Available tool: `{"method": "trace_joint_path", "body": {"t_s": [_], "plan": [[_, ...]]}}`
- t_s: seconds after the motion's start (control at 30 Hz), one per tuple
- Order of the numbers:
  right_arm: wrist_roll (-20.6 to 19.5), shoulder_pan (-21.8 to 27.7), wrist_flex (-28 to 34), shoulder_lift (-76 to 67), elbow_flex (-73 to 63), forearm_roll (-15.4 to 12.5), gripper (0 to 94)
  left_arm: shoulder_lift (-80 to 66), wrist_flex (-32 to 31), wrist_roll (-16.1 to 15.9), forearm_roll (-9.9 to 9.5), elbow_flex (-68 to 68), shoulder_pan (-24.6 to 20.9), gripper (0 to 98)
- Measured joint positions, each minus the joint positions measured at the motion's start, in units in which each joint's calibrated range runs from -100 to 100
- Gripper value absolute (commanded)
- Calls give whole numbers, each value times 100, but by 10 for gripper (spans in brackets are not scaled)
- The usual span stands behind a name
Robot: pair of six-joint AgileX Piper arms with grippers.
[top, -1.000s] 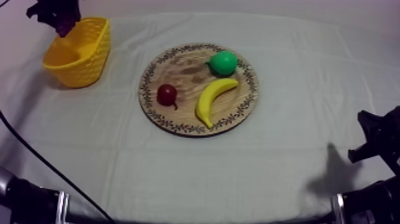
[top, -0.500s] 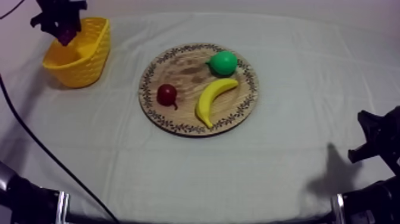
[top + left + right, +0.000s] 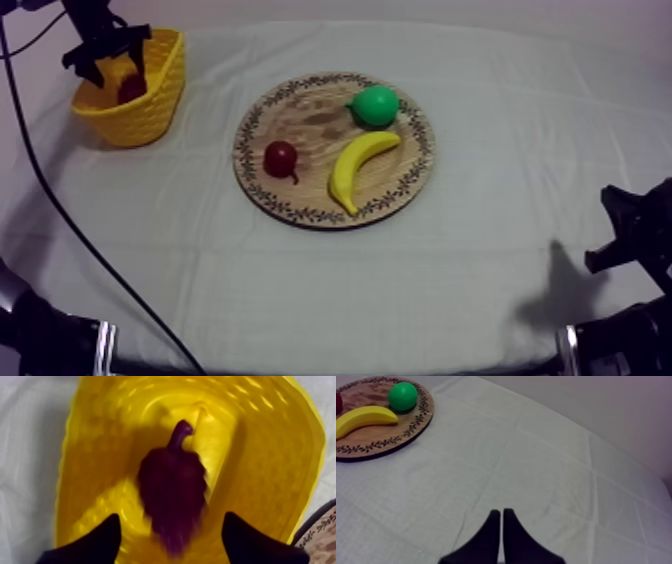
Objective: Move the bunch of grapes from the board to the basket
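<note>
I see table from above, slanted, far. Left wrist: close, looking down into yellow basket. Right wrist: low, facing wooden board, shared with top.

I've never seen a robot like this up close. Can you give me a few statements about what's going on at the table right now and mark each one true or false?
1. The bunch of grapes lies inside the yellow basket. True.
2. The left gripper is shut on the grapes. False: its fingers stand apart, open, over the grapes in the basket.
3. The banana lies on the wooden board. True.
4. The small red fruit is in the basket. False: it sits on the board, beside the banana.
5. The right gripper is open. False: its fingers lie together, shut on nothing, over the cloth.
</note>
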Motion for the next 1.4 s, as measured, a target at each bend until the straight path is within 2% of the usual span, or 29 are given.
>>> {"method": "trace_joint_path", "body": {"t_s": [0.13, 0.2, 0.37, 0.53, 0.83, 1.1, 1.4], "plan": [[0, 0, 0, 0, 0, 0, 3, -188, -55, -46, 23, 116, -14, 937], [0, 0, 0, 0, 0, 0, 3, -316, -57, -58, 45, 199, -21, 926], [0, 0, 0, 0, 0, 0, 3, -761, -130, -127, 174, 600, -43, 763], [0, 0, 0, 0, 0, 0, 3, -1353, -255, -128, 204, 1111, -15, 635], [0, 0, 0, 0, 0, 0, 3, -2655, -658, -3, 201, 2245, 17, 536], [3, 0, 0, 0, 0, 0, 3, -4080, -1501, 57, 181, 3579, 21, 403], [3, 0, 0, 0, 0, 0, 3, -5774, -3123, 23, 141, 5456, 124, 218]]}}
